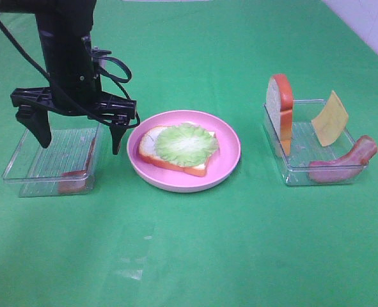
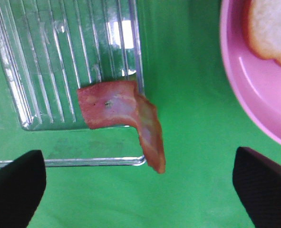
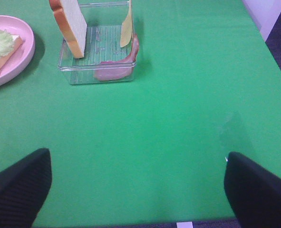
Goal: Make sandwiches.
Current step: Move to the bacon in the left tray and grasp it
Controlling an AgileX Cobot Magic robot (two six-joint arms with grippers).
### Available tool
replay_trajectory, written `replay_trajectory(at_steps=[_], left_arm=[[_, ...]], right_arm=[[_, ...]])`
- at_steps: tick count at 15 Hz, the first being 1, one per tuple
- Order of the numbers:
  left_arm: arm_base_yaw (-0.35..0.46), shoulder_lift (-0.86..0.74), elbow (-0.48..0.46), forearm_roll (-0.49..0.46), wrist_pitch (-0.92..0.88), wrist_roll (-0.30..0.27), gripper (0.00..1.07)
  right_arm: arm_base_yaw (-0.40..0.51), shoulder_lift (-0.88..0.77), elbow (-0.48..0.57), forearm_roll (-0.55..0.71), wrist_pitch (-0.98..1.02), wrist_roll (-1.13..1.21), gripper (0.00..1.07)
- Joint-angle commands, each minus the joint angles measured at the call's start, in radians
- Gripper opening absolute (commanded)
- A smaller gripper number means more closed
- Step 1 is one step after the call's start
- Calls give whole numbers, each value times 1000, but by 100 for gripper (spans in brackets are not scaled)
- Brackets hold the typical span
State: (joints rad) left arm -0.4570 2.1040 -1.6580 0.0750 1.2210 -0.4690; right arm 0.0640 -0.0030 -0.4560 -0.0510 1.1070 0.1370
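"Green cloth (image 1: 195, 256) covers the table, and the pink plate (image 1: 176, 185) sits in the middle of it. What lies on the plate?" asks the first watcher.

"A bread slice (image 1: 148, 146), white with an orange-brown crust, lies flat on it," says the second. "A lettuce leaf (image 1: 185, 143) rests on top and covers most of the slice."

"Where is the left gripper (image 1: 80, 146)?"

"It hangs on the plate's left in the high view, above the left tray (image 1: 22, 169), a clear ribbed box just beside the plate. Its fingers are spread wide and pinch nothing. One finger is over the tray, the other over the gap between tray and plate. Below it, a bacon strip (image 2: 116, 104) drapes over the tray wall on the plate's side. One end lies on the ribbed floor and the other hangs outside, towards the cloth."

"And on the plate's other side?"

"The right tray (image 1: 291, 174) stands near the plate but apart from it. A second bread slice (image 1: 280, 105) stands on edge at the end nearest the plate. A cheese square (image 1: 330, 118) leans upright farther from the plate. A second bacon strip (image 1: 342, 167) lies along the tray's front wall, with one end riding up over the corner farthest from the plate."

"And the right gripper (image 3: 138, 190)?"

"Only its own wrist camera shows it. Its fingers are wide apart over bare cloth and hold nothing, and it is farther from the plate than the right tray is."
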Motion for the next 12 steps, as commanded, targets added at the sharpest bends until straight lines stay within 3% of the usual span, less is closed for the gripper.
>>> replay_trajectory(at_steps=[1, 12], left_arm=[[-3, 3, 9, 11, 31, -46, 101], [-3, 24, 9, 4, -3, -57, 101]], right_arm=[[-4, -19, 3, -1, -3, -5, 96], [-4, -19, 3, -1, -3, -5, 96]])
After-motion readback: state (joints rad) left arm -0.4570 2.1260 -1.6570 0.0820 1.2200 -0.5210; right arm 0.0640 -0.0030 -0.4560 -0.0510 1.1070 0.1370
